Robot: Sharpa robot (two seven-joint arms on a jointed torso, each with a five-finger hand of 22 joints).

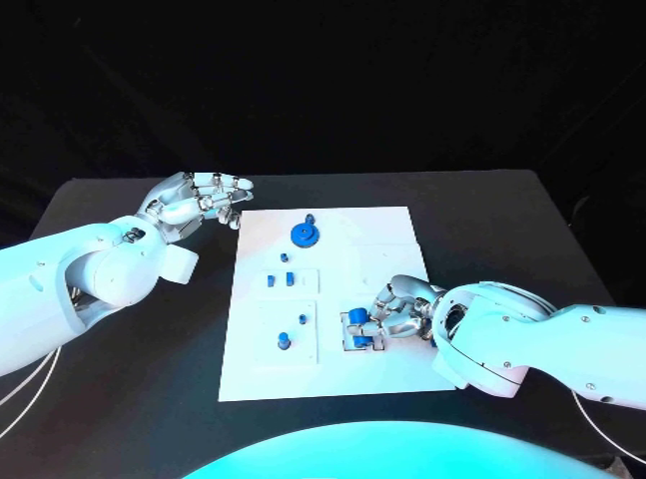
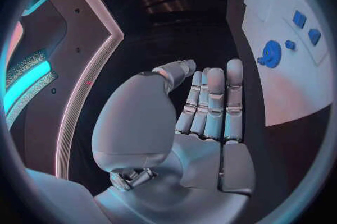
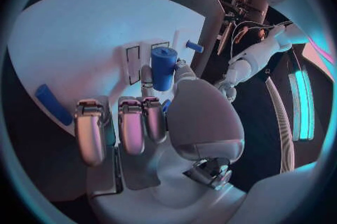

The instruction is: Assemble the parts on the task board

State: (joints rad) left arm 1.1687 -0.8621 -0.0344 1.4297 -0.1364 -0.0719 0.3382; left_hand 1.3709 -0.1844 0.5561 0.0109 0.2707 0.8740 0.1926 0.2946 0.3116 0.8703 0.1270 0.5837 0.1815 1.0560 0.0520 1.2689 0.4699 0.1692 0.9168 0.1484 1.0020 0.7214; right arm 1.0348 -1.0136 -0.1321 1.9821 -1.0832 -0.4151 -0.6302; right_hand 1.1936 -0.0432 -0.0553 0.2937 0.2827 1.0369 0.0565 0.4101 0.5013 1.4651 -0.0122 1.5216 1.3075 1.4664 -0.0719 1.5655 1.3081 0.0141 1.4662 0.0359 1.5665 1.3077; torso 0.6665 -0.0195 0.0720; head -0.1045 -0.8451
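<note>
Risk is gathering at the near right part of the task board (image 1: 373,225), where the right hand (image 1: 394,314) is pinching a blue cylinder (image 3: 163,67) between thumb and a finger and holding it upright over a pair of narrow rectangular sockets (image 3: 133,64). In the right wrist view the part is sitting high in the grip, with only its lower portion caught, so a small twist of the wrist could be tipping it out of line. If it is going down tilted, it may be jamming at the socket's lip or skating across the white plate instead of seating. Whether it is already touching the board is not something I can tell. A hard push while misaligned could also be shifting the board itself, which is lying loose-looking on the black table (image 1: 136,200), and disturbing the other parts: the blue disc (image 1: 306,235) toward the board's far edge, the small pieces at the board's middle (image 1: 284,279) and the peg (image 1: 284,341) on the board's near left.

The left hand (image 1: 201,200) is waiting just off the board's far left corner, holding nothing, its fingers held side by side and partly curled. It is not steadying the board, so nothing is resisting a sideways shove.
</note>
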